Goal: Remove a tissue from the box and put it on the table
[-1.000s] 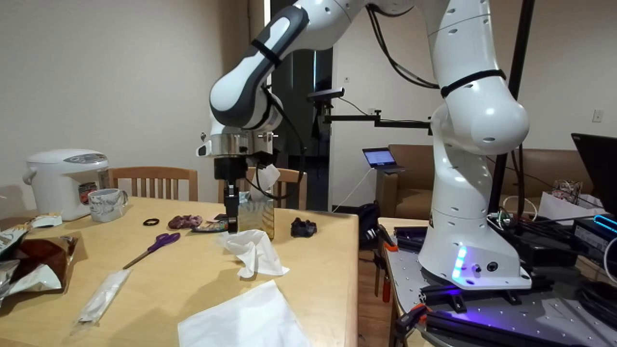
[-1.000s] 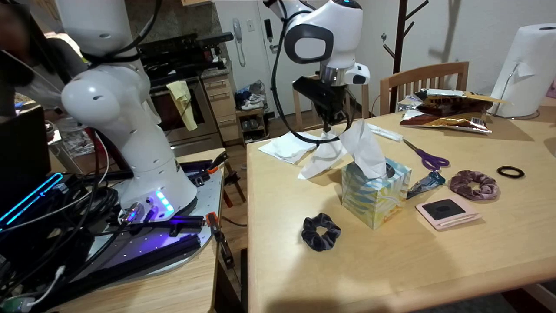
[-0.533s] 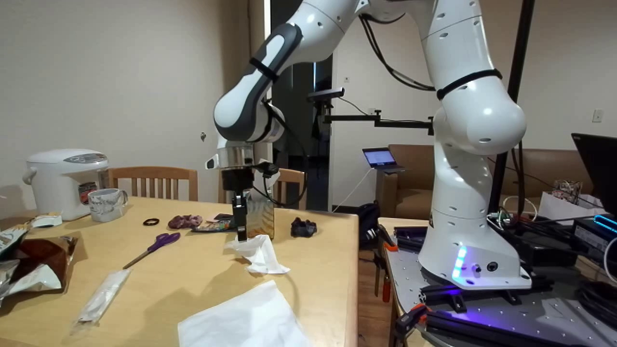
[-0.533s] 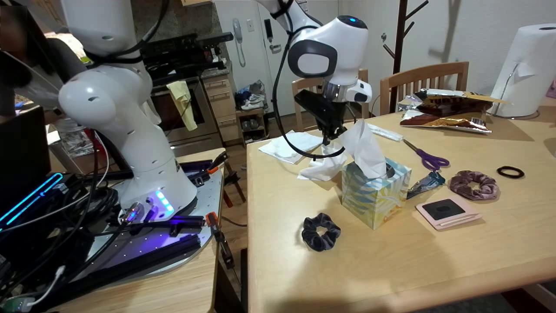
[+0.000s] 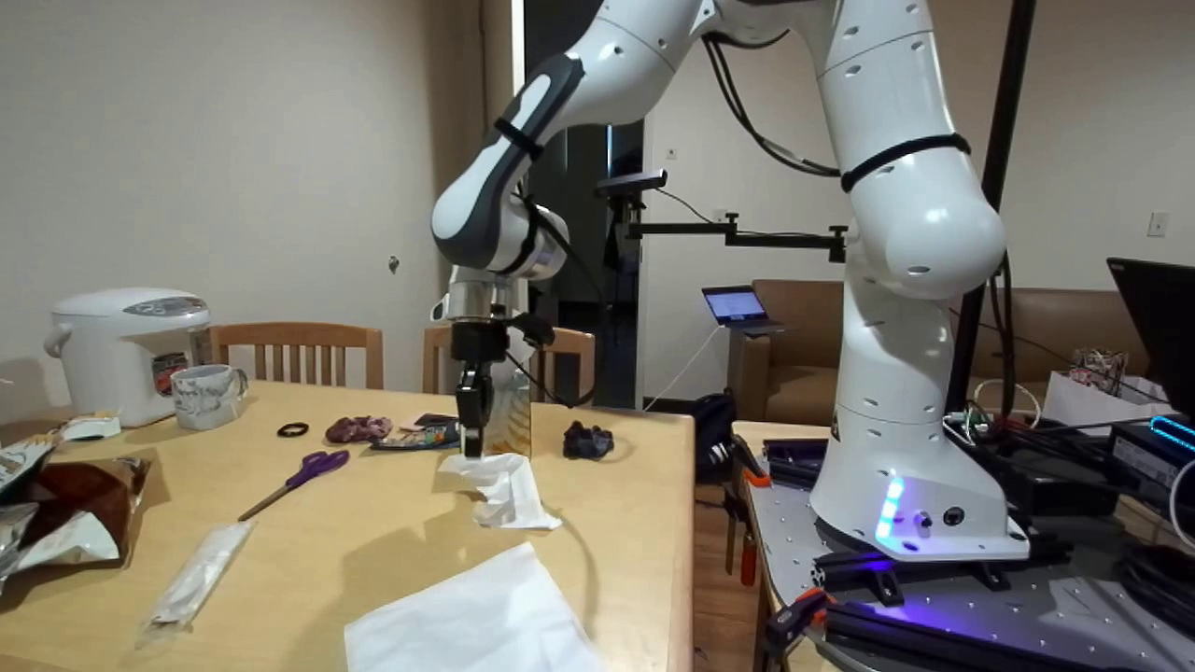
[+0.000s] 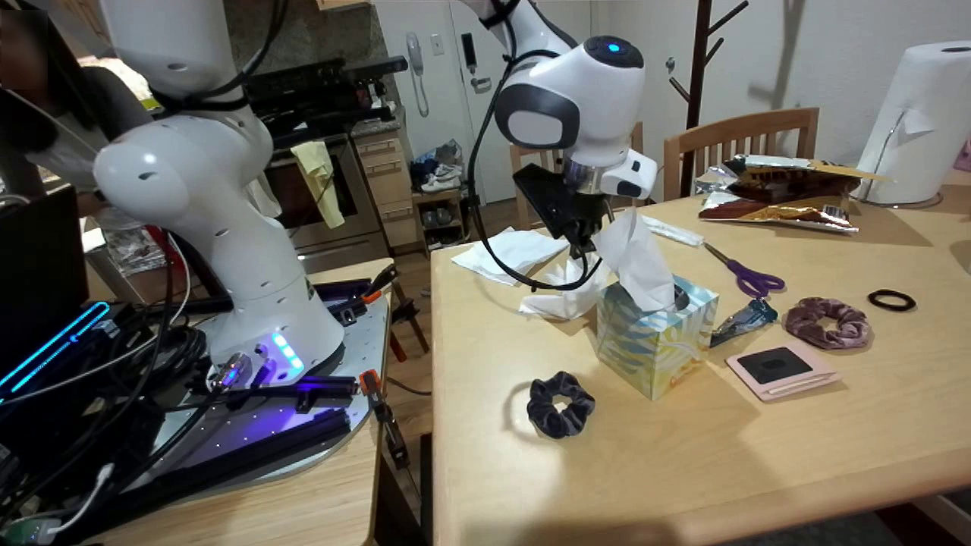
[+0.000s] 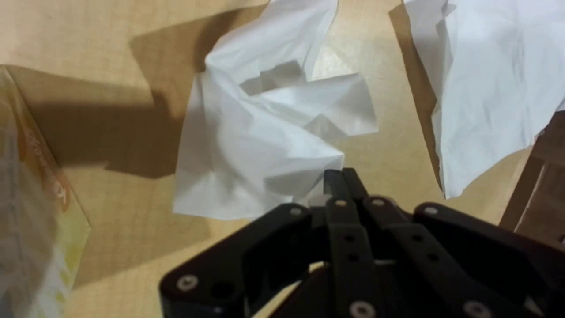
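The patterned tissue box (image 6: 656, 341) stands upright on the wooden table (image 5: 308, 551), a white sheet poking from its slot (image 6: 636, 262). My gripper (image 7: 342, 169) is beside the box, low over the table, jaws together. A rumpled white sheet (image 7: 260, 137) drapes over the table beneath it; one raised corner runs into the line between my fingertips, so the gripper looks shut on it. The flatter, lightly creased white tissue (image 5: 476, 616) rests near the table's edge, apart from the gripper. In the wrist view the box (image 7: 31, 229) shows only partly, at the left.
Near the box are a dark scrunchie (image 6: 561, 406), a pink card holder (image 6: 784, 371), a blue wrapper (image 6: 743, 322) and a mauve scrunchie (image 6: 827, 322). Farther off are purple scissors (image 5: 303, 474), snack bags (image 5: 75, 513), a mug (image 5: 207, 397) and a paper towel roll (image 6: 914, 125).
The gripper has come down toward the table and shifted a little toward the box side. The rumpled sheet, raised before, has sunk and spread lower. The box and flatter tissue stay put.
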Motion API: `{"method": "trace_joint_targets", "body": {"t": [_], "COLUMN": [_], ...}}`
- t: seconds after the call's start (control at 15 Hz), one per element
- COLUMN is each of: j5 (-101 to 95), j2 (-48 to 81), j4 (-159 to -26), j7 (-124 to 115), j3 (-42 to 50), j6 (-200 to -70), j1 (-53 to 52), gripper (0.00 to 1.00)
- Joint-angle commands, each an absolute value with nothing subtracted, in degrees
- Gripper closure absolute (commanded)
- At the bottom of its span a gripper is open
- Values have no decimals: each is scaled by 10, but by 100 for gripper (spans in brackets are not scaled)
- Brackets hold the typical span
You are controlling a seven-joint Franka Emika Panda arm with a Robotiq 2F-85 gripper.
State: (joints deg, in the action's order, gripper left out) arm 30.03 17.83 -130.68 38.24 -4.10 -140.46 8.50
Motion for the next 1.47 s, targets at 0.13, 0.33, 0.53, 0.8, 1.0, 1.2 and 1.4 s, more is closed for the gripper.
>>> {"method": "trace_joint_targets", "body": {"t": [0.13, 0.33, 0.53, 0.8, 1.0, 1.2, 1.4], "j5": [275, 187, 122, 97, 98, 108, 126], "j2": [50, 9, 0, 15, 43, 78, 114], "j4": [-1372, -1362, -1334, -1323, -1319, -1313, -1300], "j7": [340, 277, 225, 216, 230, 256, 289], "j3": [-38, -29, -26, -20, -17, -13, -12], "j6": [-1395, -1358, -1277, -1241, -1269, -1313, -1364], "j1": [69, 44, 23, 11, 12, 19, 32], "gripper": [100, 100, 100, 100, 100, 100, 100]}}
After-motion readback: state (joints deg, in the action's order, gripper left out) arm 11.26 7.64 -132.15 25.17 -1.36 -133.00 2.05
